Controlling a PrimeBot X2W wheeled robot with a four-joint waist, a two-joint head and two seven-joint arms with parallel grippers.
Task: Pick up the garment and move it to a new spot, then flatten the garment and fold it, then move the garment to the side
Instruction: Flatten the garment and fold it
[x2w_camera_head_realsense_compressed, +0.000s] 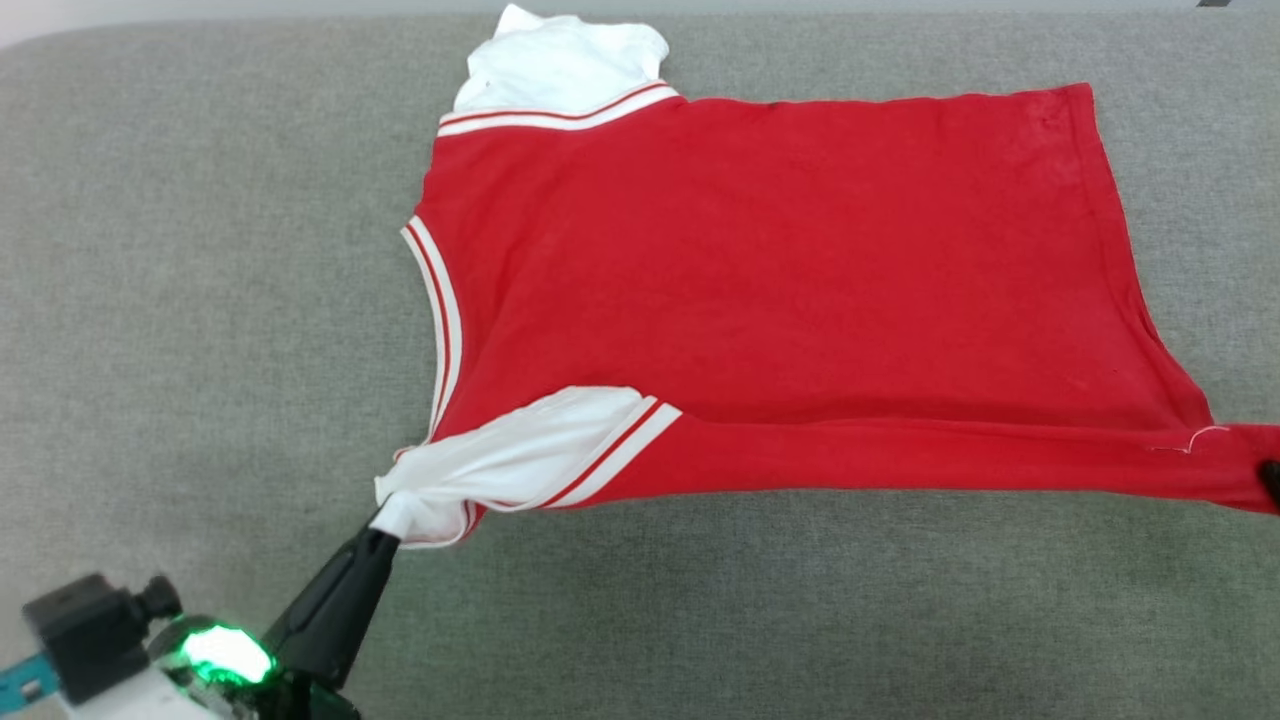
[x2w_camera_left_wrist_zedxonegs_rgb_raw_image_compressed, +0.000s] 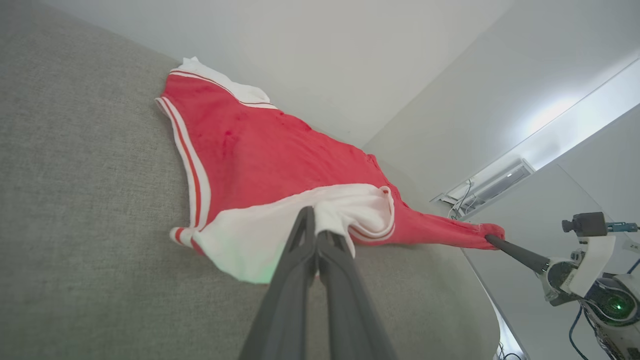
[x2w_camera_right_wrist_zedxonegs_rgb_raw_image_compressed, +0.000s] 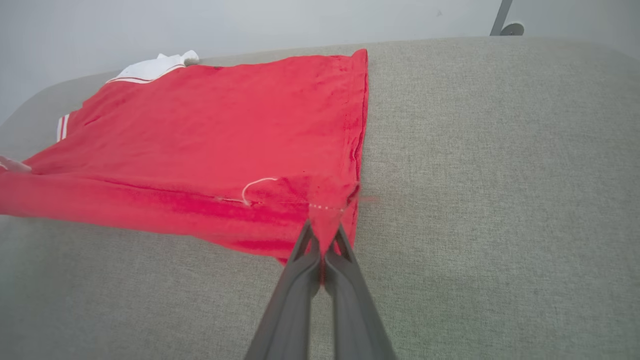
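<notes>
The garment (x2w_camera_head_realsense_compressed: 780, 270) is a red jersey with white sleeves and striped trim, spread sideways on the grey cushion, neck to the left and hem to the right. My left gripper (x2w_camera_head_realsense_compressed: 388, 527) is shut on the near white sleeve (x2w_camera_left_wrist_zedxonegs_rgb_raw_image_compressed: 280, 225), its dark fingers (x2w_camera_left_wrist_zedxonegs_rgb_raw_image_compressed: 305, 250) pinching the cloth. My right gripper (x2w_camera_right_wrist_zedxonegs_rgb_raw_image_compressed: 322, 235) is shut on the near hem corner of the garment (x2w_camera_right_wrist_zedxonegs_rgb_raw_image_compressed: 225, 140), at the head view's right edge (x2w_camera_head_realsense_compressed: 1272, 482). The near edge is pulled taut between the two grips. The right gripper (x2w_camera_left_wrist_zedxonegs_rgb_raw_image_compressed: 492, 240) also shows far right in the left wrist view.
The grey fabric cushion (x2w_camera_head_realsense_compressed: 180, 300) stretches wide around the jersey, with bare surface to the left and in front. A pale wall (x2w_camera_right_wrist_zedxonegs_rgb_raw_image_compressed: 250, 20) rises behind its far edge. The far white sleeve (x2w_camera_head_realsense_compressed: 560, 65) lies bunched near that back edge.
</notes>
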